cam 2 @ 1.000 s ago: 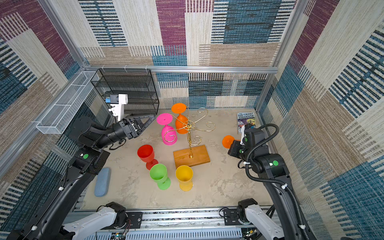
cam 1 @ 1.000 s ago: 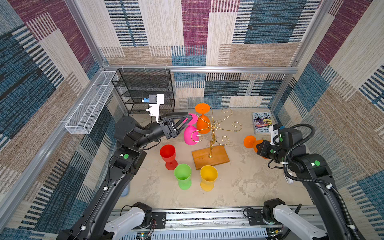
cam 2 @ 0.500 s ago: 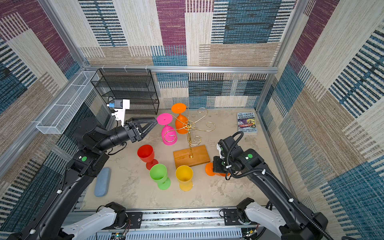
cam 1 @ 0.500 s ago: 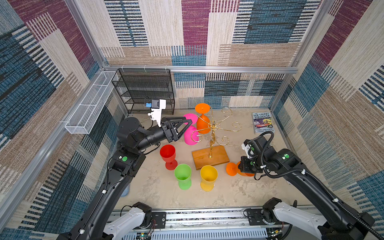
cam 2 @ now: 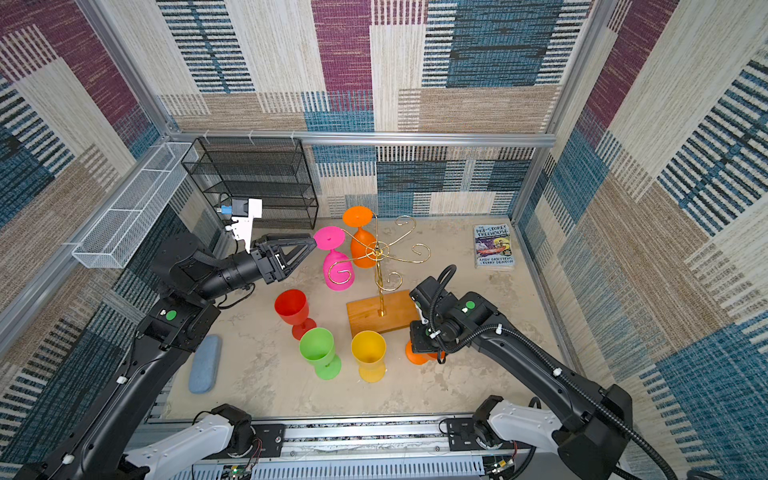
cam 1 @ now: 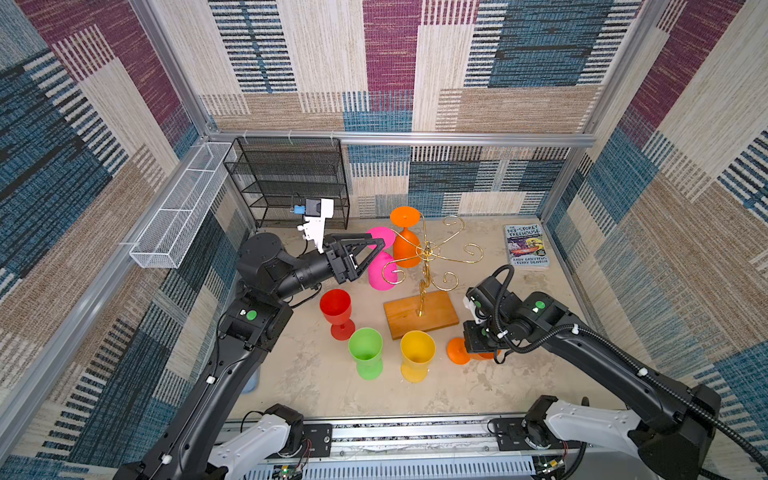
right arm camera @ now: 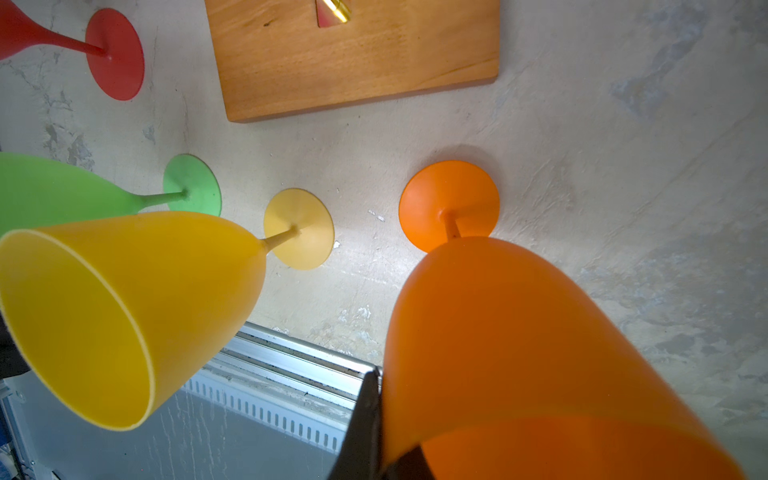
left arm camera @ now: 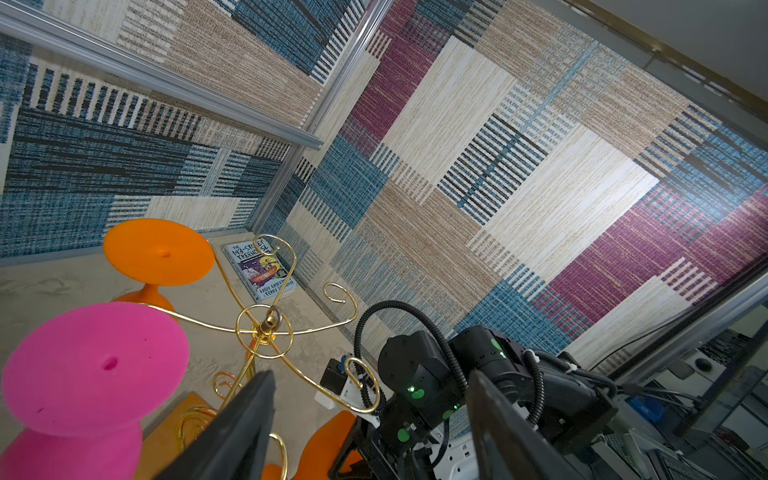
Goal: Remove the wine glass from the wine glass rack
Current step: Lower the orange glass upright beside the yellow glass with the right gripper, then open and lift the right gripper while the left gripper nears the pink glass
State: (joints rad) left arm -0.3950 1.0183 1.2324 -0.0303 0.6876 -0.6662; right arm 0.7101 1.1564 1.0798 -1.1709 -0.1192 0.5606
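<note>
Six wine glasses, one wine glass rack point(cam 1: 432, 311), two claws.

Rack: gold wire, six curled arms, wooden base, upright at mid-counter. Two of the arms carry glasses, both hanging upside down with feet up on the rack's far-left side:
- pink glass point(cam 1: 380, 272), to the left
- hanging orange glass point(cam 1: 406, 249), just beside it and farther back

Three glasses stand upright on the counter point(cam 1: 519, 374), near-left of the base:
- red glass point(cam 1: 336, 305), farthest left
- green glass point(cam 1: 365, 349)
- yellow glass point(cam 1: 417, 353), just beside the green one

The sixth, the held orange glass point(cam 1: 456, 351), is tilted well over just near-right of the base. The right claw point(cam 1: 478, 351) is clamped on its bowl. In the right wrist view its foot is down at the counter, but contact is not clear.

The left claw point(cam 1: 376, 241) is spread wide and roughly level, gripping nothing. Its tips are just beside the pink glass's foot; whether they touch it, can't tell.

Other items:
- one book point(cam 1: 525, 246), flat at the far right
- one black mesh shelf point(cam 1: 291, 183), far left
- one white mesh basket point(cam 1: 183, 208), on the left wall
- one blue-grey case point(cam 2: 203, 365), near left
</note>
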